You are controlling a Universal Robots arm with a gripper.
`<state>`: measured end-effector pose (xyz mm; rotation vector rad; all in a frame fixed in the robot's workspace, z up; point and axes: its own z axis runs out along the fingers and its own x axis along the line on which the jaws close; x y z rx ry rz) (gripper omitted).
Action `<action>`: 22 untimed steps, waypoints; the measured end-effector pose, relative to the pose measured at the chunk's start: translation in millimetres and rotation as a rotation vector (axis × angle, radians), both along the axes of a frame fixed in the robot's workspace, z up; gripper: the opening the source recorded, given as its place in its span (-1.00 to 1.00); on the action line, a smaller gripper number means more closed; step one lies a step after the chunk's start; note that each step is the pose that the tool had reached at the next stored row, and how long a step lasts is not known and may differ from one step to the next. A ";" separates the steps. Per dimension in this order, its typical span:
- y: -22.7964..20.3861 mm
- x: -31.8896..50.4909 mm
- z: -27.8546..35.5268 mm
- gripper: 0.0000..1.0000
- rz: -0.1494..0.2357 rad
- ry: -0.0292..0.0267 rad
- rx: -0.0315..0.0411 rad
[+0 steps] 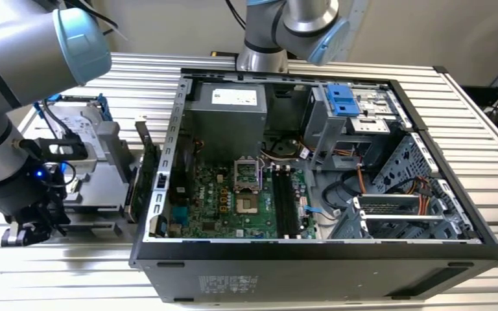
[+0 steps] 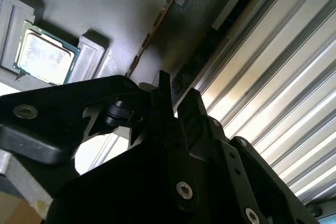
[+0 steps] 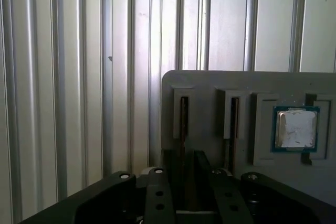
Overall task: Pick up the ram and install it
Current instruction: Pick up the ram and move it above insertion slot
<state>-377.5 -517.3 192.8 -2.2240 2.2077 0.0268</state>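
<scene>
So the claw (image 3: 184, 156) is hanging over the grey tray (image 3: 210, 85) on the ribbed counter (image 3: 79, 77), off to the exterior view's left of the open computer case (image 1: 318, 259). Its fingers are apart with a clear gap, lined up either side of the ram (image 3: 184, 116), which stands on edge in the slot nearest the tray's rim. A second stick (image 3: 233, 116) sits in the next slot over, with a processor chip (image 3: 295, 128) just beyond it.
</scene>
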 end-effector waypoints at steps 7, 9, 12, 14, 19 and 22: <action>-0.4 0.0 0.0 -1.00 0.000 0.0000 0.0000; -0.4 0.0 0.0 -1.00 0.000 0.0002 0.0000; -0.4 0.0 0.0 -1.00 0.000 0.0007 0.0000; -0.4 0.0 0.0 -1.00 0.000 0.0008 0.0000; -0.4 0.0 0.0 -1.00 0.000 0.0015 0.0000; -0.4 0.0 0.0 -1.00 0.000 0.0015 0.0001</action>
